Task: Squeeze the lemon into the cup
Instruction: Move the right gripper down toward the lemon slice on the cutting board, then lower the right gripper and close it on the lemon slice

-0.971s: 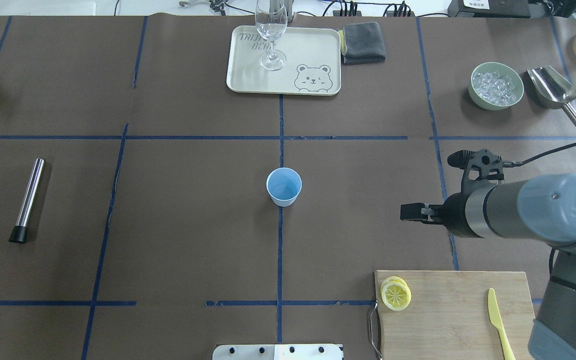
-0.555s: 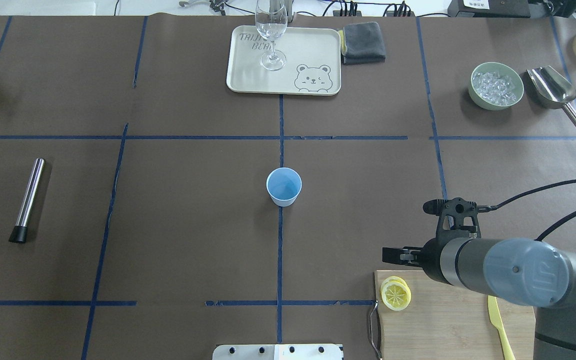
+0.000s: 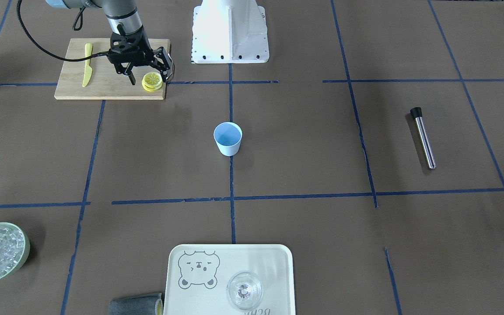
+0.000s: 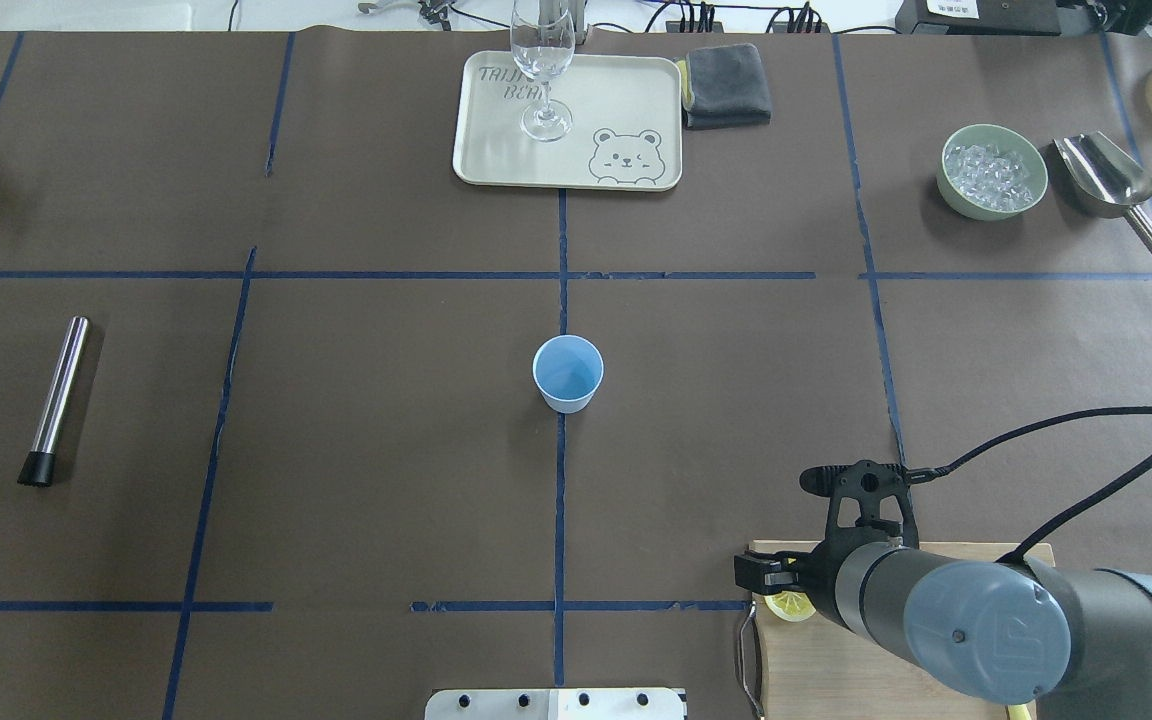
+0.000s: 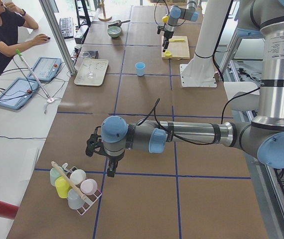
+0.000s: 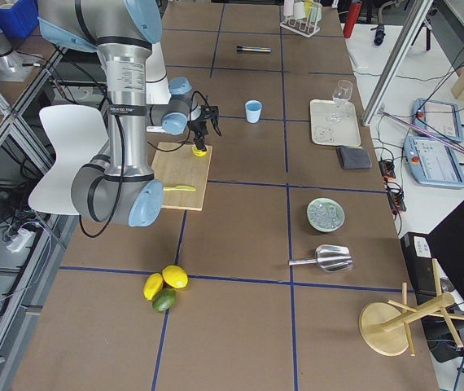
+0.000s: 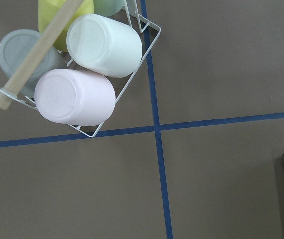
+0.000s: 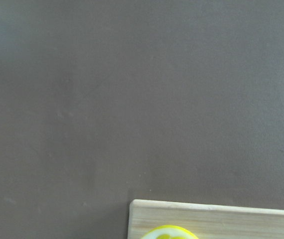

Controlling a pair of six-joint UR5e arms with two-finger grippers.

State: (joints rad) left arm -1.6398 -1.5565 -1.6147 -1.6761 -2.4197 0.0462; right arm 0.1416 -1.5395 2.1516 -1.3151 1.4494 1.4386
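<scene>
- Right claw: released, jaws spread, hanging directly above the lemon.
- Lemon: top of a stack on the board's corner; cup well apart.
- Left claw: far off; jaws open.

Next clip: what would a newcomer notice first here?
The right gripper hangs over the stacked lemon slices at the cutting board's corner, jaws open. The light-blue cup stands upright by itself at the table's middle, well apart from the board.
</scene>
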